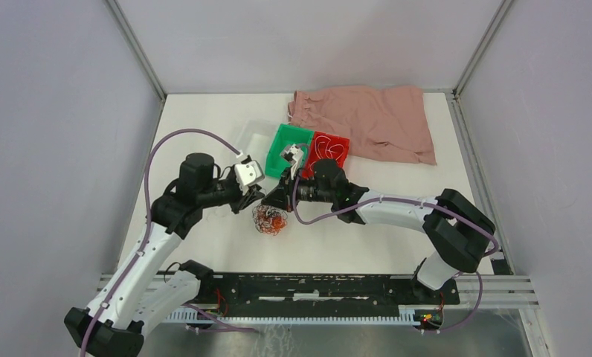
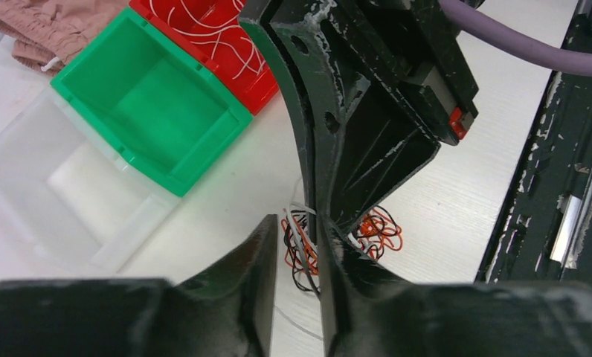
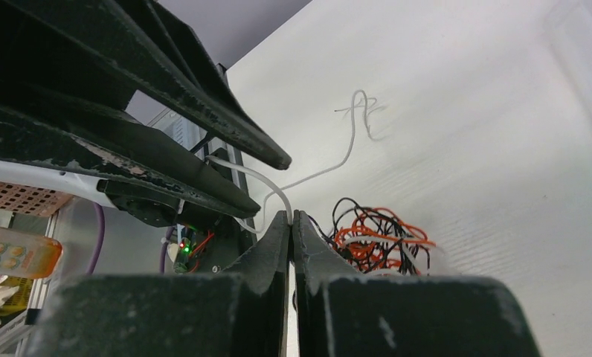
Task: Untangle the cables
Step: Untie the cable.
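While no brand is showing on either arm, an orange tag [image 3: 18, 253] at the left of the right wrist view is carrying characters too blurred to read. From the near left corner of the tabletop [image 1: 204, 249], the left arm is angling up, bending at the elbow and reaching rightward toward the middle. Its left gripper [image 1: 256, 201] is tilting down at the cables [image 1: 269, 220]. Its 2 fingers [image 2: 267, 249] are standing slightly apart, with a white strand [image 3: 271, 186] passing through the gap; whether they are touching it I cannot tell.

The cables are lying as a tangle of white, orange and black wire on the middle of the tabletop, closer to the near edge than the far edge. The right gripper [image 1: 281, 195] is meeting the left one tip to tip, its fingers pressed together and pinching the white strand above the tangle. The right arm is stretching in low from the near right corner.

Toward the far edge, 3 bins are sitting side by side: a clear bin [image 1: 250, 135], a green bin [image 1: 287, 137] and a red bin [image 1: 342, 140] holding white wires. A pink cloth [image 1: 367, 119] is lying beyond them.
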{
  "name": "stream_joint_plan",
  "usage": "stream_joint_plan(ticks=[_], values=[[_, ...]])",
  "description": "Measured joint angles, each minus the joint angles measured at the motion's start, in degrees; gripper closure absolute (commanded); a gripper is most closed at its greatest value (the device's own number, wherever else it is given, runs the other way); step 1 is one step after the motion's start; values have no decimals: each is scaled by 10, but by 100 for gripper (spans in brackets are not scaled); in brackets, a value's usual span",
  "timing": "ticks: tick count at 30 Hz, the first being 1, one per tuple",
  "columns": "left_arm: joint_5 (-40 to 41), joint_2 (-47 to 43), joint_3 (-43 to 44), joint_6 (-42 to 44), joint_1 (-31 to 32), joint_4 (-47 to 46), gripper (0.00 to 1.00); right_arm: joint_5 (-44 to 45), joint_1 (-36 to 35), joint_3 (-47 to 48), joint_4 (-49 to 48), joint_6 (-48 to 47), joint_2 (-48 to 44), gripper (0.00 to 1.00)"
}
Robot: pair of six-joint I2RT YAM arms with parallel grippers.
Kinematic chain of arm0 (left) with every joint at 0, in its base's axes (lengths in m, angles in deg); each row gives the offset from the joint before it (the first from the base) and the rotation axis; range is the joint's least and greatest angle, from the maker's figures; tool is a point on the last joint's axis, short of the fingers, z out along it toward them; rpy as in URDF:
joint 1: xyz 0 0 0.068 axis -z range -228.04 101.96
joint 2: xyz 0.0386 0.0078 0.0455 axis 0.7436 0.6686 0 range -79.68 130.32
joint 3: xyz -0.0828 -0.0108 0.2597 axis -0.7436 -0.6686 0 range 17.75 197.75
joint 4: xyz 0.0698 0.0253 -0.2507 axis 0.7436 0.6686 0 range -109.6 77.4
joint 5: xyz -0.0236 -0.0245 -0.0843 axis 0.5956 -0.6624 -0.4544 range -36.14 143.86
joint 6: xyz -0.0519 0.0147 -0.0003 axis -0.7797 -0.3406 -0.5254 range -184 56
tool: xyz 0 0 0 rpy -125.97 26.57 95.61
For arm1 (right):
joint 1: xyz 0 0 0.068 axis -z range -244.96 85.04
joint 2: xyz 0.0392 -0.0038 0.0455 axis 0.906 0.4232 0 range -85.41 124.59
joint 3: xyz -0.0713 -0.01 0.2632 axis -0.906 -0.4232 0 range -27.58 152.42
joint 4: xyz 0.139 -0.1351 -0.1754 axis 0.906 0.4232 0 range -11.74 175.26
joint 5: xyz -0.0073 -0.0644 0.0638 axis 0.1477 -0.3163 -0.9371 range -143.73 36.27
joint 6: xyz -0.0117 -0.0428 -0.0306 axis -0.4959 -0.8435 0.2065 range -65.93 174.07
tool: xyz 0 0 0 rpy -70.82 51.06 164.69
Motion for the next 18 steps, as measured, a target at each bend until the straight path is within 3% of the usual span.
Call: stream_joint_plan(ticks=[3,5,14,18], values=[[4,8,0,-4,0,-8,54,-3,-2,0,0,0,-2,95],[9,14,0,-3,0,-6,54,-5,-2,0,0,0,-4,95],[40,22,0,17,0,2,97,-11,-2,-2,1,0,-5,92],[44,19,0,30,0,2,97,-15,-2,-2,-5,5,-5,87]])
